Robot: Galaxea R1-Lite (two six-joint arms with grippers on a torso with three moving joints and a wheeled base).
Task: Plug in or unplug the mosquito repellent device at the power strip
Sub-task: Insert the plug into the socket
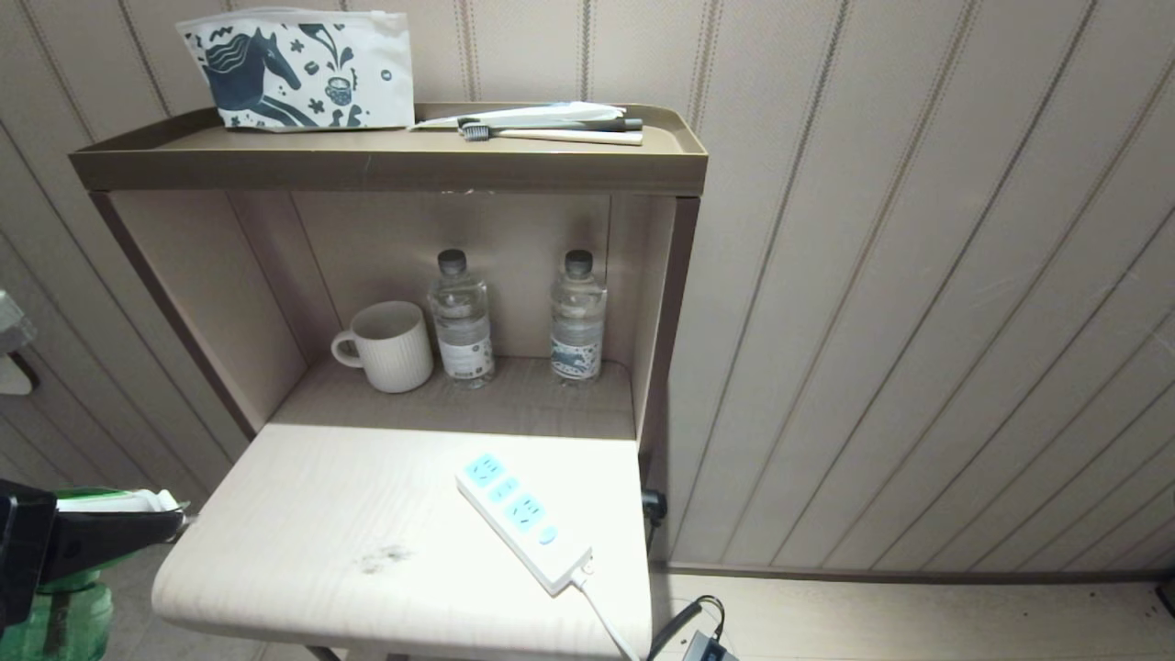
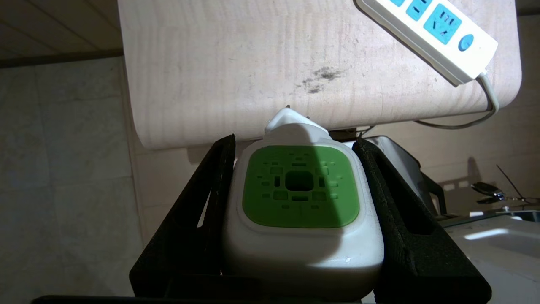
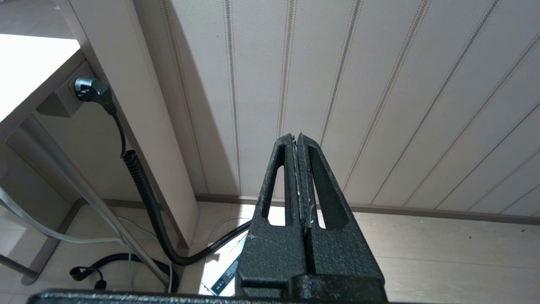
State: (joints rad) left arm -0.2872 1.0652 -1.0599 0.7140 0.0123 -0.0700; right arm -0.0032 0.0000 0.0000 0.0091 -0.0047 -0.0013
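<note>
My left gripper [image 2: 294,140] is shut on the mosquito repellent device [image 2: 300,198], its black fingers [image 2: 202,211] pressing both sides of the white cap with the green vented centre. The device's plug end points toward the table edge. In the head view the left gripper [image 1: 174,525] and the device's green bottle [image 1: 55,620] sit low at the far left, just off the table's left edge. The power strip [image 1: 519,519] lies diagonally on the right part of the tabletop, all three blue sockets bare; it also shows from the wrist as the power strip [image 2: 434,38]. My right gripper [image 3: 296,137] is shut on nothing, parked low by the wall.
The pale tabletop [image 1: 303,514] stands before a brown shelf niche with a white mug [image 1: 386,347] and two water bottles [image 1: 461,317]. A printed pouch [image 1: 298,69] and toothbrush [image 1: 551,136] lie on the top shelf. A black plug [image 3: 90,88] and coiled cable hang beside the table.
</note>
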